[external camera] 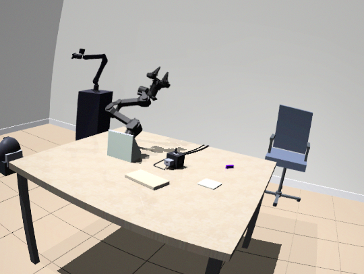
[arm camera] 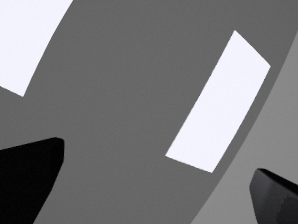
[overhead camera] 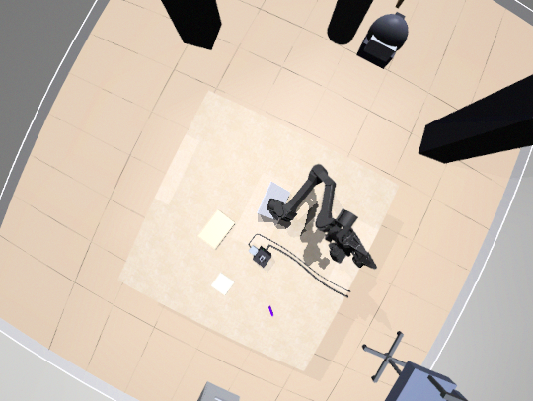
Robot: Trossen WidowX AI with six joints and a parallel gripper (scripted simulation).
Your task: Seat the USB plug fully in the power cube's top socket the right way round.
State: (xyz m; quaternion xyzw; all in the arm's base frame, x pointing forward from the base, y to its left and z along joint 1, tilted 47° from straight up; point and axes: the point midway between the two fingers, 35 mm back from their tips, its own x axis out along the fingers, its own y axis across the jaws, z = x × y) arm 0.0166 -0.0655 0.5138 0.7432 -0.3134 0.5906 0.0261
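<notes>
Hand (external camera: pixel 160 75) is spread and empty, parked up high near the desk's (external camera: pixel 101 202) back edge, so the cube (external camera: pixel 176 159) mid-desk sits untouched, plug (external camera: pixel 176 150) still needing flipping.

A small black power cube (external camera: pixel 176 159) sits mid-table, dark cables trailing away. A stubby dark plug (external camera: pixel 176 150) stands upright in its top socket.
</notes>
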